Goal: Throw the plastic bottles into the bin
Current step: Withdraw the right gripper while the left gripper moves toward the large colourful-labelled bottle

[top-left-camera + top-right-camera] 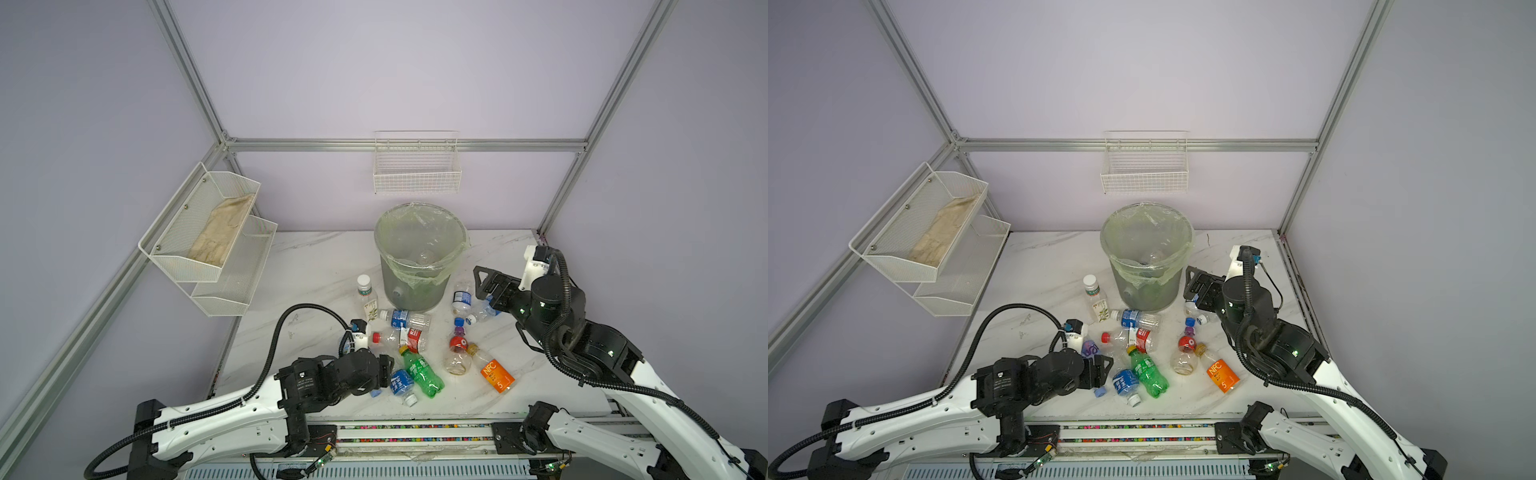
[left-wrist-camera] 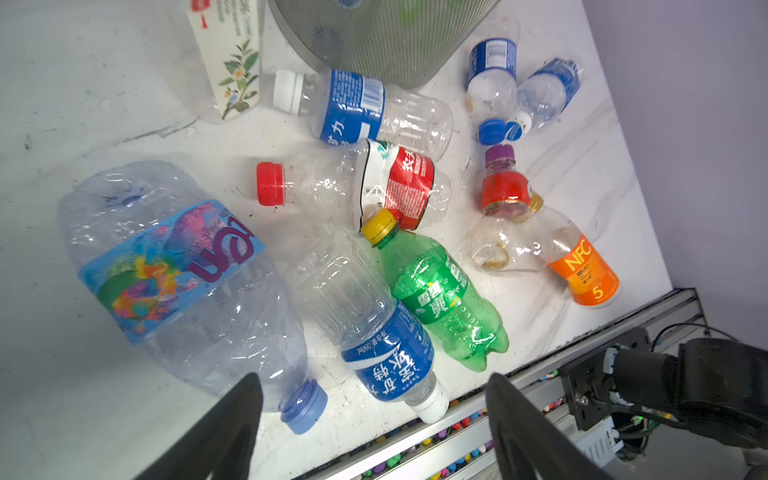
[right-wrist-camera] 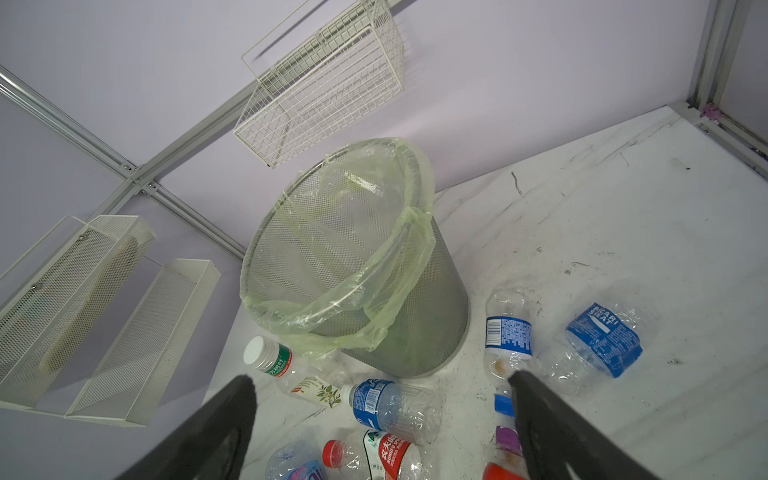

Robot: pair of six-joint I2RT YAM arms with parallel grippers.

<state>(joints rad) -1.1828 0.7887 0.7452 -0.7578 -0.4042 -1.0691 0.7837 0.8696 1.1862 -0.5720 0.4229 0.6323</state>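
I am counting ten plastic bottles (image 2: 440, 291) on the tabletop (image 1: 307, 266), one bin (image 1: 415, 286), one wire basket (image 1: 417, 174) and one two-tier mesh rack (image 1: 183, 226).

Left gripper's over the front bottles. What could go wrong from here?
1. The left gripper stands open over two side-by-side bottles, the colourful-label bottle and the blue-label bottle; closing may catch both or neither.
2. The blue-label bottle's white cap lies at the table edge; a nudge might roll it off.
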